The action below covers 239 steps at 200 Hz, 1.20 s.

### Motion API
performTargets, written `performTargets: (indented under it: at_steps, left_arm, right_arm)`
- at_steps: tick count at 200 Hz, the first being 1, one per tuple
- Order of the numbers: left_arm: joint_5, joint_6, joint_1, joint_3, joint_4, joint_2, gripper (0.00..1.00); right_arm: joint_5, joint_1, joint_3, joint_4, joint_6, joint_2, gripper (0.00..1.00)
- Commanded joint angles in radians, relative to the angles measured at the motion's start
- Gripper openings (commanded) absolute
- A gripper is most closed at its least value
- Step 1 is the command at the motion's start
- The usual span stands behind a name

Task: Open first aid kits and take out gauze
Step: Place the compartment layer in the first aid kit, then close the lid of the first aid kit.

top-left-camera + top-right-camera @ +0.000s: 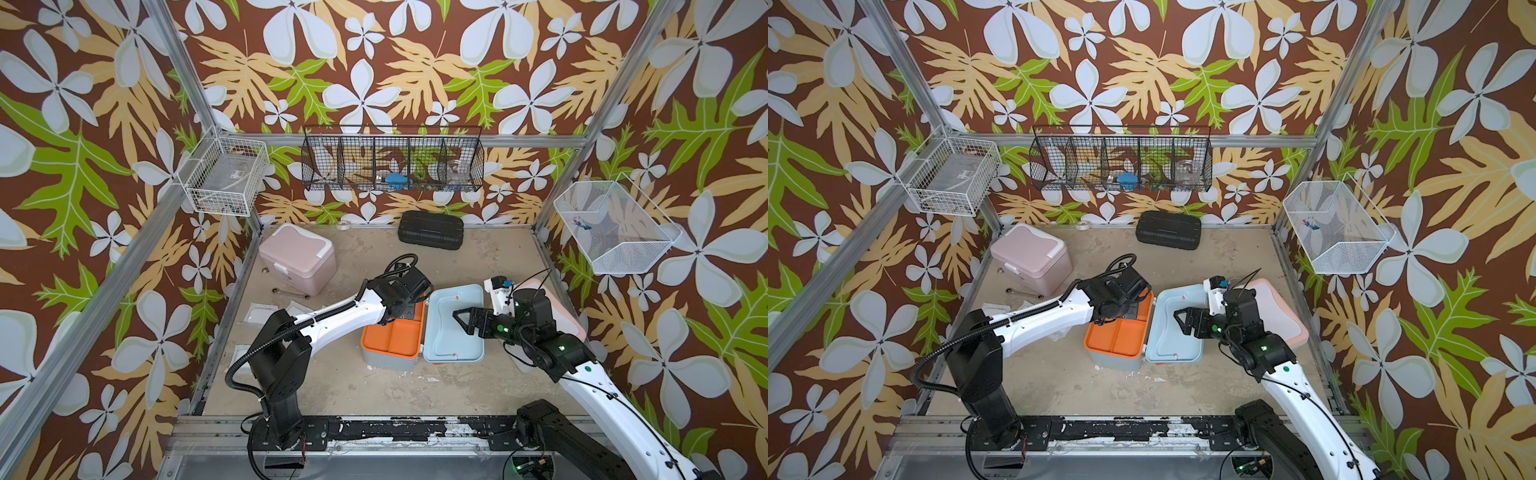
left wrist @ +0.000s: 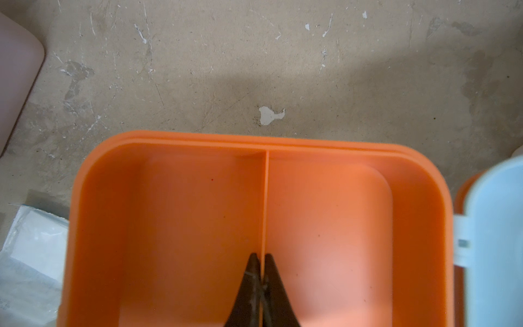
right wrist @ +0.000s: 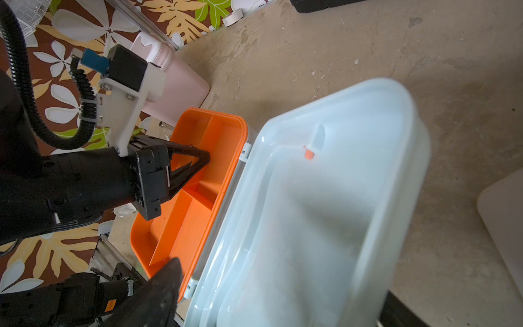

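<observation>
Left wrist shows your left gripper (image 2: pixel 261 256) near-shut astride the divider (image 2: pixel 266 198) of the orange tray (image 2: pixel 184 226), grip unclear, to lift it; right gripper (image 1: pixel 462 322) gapes empty.

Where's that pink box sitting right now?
In both top views the pink box sits closed near the back left corner of the table, left of the black case, with a wrench just in front.

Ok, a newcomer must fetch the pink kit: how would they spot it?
Find the white wire basket on the left wall; below it, in the table's far left corner, stands the pink kit. Unlike the open blue kit mid-table, it is shut, with a white handle.
</observation>
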Motion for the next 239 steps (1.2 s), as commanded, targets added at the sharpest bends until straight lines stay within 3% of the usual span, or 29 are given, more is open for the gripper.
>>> performTargets:
  at_steps: [1, 63, 104, 182, 209, 239]
  left_arm:
    - [0.017, -0.009, 0.000, 0.000, -0.012, -0.034, 0.27]
    - [0.000, 0.005, 0.023, -0.047, -0.061, -0.220, 0.80]
    - [0.063, 0.005, 0.061, -0.184, -0.059, -0.371, 0.99]
    - [0.244, -0.047, 0.064, -0.415, -0.018, -0.545, 1.00]
    - [0.376, -0.066, 0.064, -0.483, 0.073, -0.567, 1.00]
    - [0.442, -0.086, 0.060, -0.510, 0.154, -0.569, 1.00]
  right_arm:
    - [0.000, 0.002, 0.013, 0.014, -0.009, 0.005, 0.88]
    - [-0.002, 0.001, 0.027, 0.006, -0.006, 0.007, 0.88]
    - [-0.005, 0.002, 0.030, 0.003, -0.003, 0.006, 0.88]
    - [-0.009, 0.002, 0.050, -0.006, 0.006, 0.010, 0.88]
    - [-0.015, 0.001, 0.058, -0.009, 0.012, 0.010, 0.88]
    - [-0.022, 0.002, 0.077, -0.022, 0.018, 0.004, 0.88]
